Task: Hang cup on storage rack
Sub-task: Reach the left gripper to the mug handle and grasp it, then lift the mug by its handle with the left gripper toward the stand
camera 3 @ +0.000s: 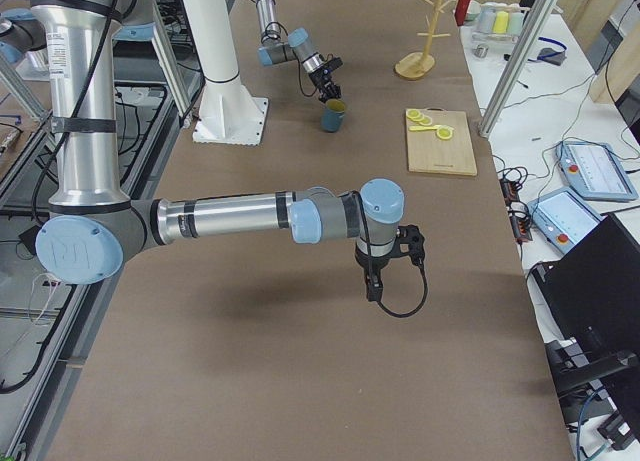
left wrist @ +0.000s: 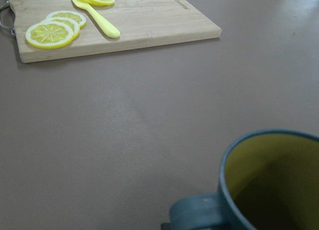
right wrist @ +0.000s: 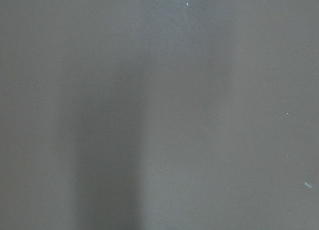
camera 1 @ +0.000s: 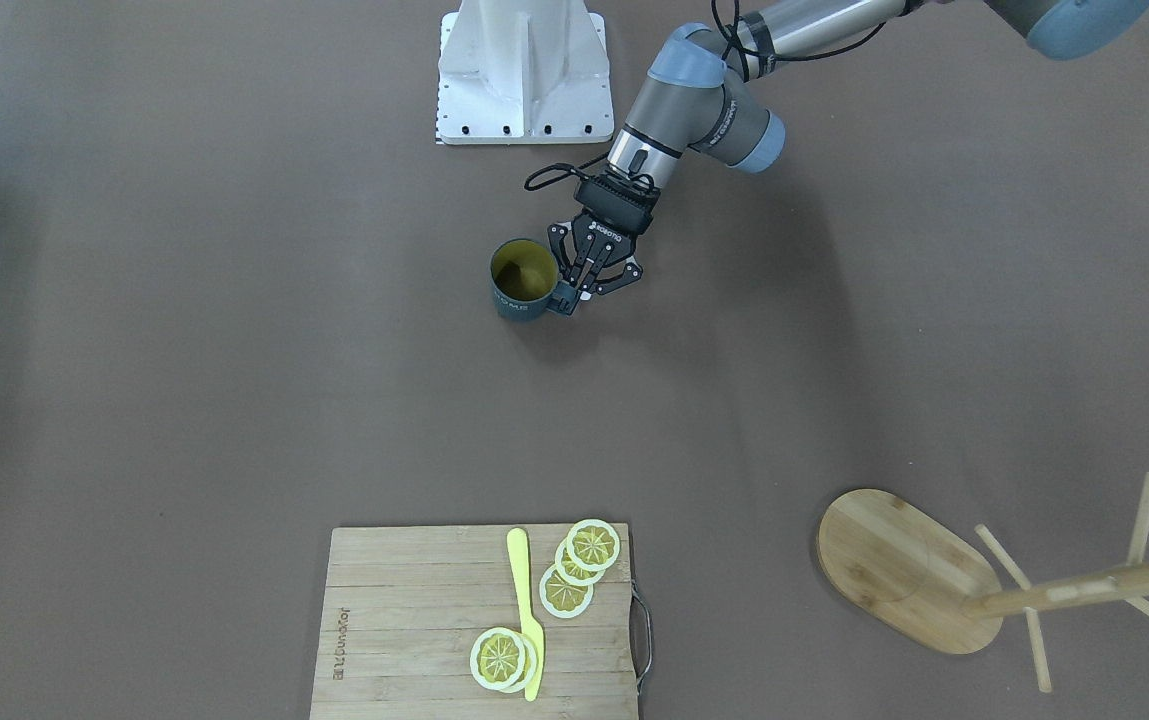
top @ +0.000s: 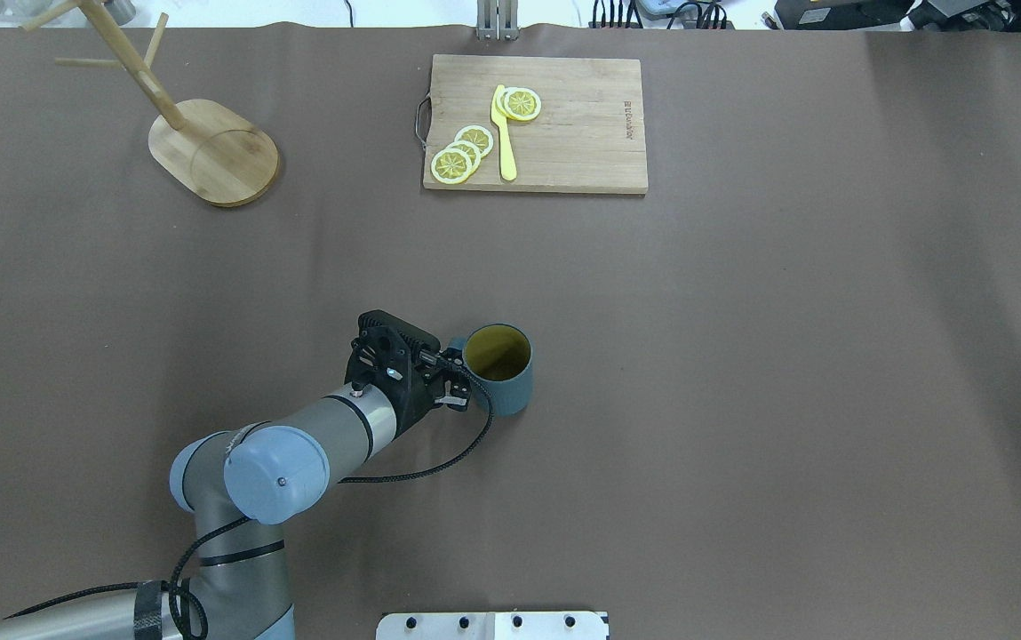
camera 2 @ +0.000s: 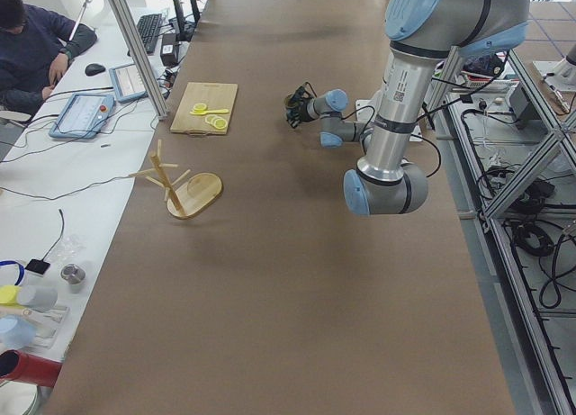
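Observation:
The slate-blue cup (camera 1: 522, 285) with a yellow-olive inside stands upright on the brown table near the robot's base; it also shows in the overhead view (top: 501, 369) and the left wrist view (left wrist: 269, 185). My left gripper (camera 1: 576, 298) is at table height with its fingers closed on the cup's loop handle (left wrist: 199, 212). The bamboo storage rack (top: 217, 151) stands upright at the far left corner, well away from the cup, its pegs empty. My right gripper (camera 3: 371, 289) hangs over bare table, pointing down; I cannot tell if it is open or shut.
A rectangular wooden cutting board (top: 581, 133) with lemon slices (top: 461, 153) and a yellow knife (top: 503, 133) lies at the far middle of the table. The white robot base (camera 1: 524, 90) is just behind the cup. Operators' desks line the far side.

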Controlling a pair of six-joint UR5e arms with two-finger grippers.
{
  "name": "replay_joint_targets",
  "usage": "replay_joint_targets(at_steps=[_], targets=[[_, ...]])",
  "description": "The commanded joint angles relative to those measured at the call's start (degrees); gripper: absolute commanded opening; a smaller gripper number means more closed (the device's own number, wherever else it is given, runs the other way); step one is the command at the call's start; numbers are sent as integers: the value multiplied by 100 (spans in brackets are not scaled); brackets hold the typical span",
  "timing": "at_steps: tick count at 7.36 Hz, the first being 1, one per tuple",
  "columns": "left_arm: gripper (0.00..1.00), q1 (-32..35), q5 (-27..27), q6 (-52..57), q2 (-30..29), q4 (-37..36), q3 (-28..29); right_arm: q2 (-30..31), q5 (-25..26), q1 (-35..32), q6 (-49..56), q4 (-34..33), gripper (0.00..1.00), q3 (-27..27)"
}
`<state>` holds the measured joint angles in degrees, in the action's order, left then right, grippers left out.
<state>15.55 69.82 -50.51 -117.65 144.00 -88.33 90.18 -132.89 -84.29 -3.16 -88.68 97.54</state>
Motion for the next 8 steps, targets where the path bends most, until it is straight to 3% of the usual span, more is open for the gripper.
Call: replay_joint_targets(at_steps=[1,4,7,8], targets=[[0,27,23,-21,-3,214,-26,0,0,0,0,0,100,1],[0,369,286,-1273,-21,681,-52,26,9,0,0,0,100,-7],[0,957,339,-3222,-108,937,-44,105,9,-35,-9,0,100,-16],[0,1281,835,-3812,-126,937,-35,166,9,-131,-9,-9,100,-16]])
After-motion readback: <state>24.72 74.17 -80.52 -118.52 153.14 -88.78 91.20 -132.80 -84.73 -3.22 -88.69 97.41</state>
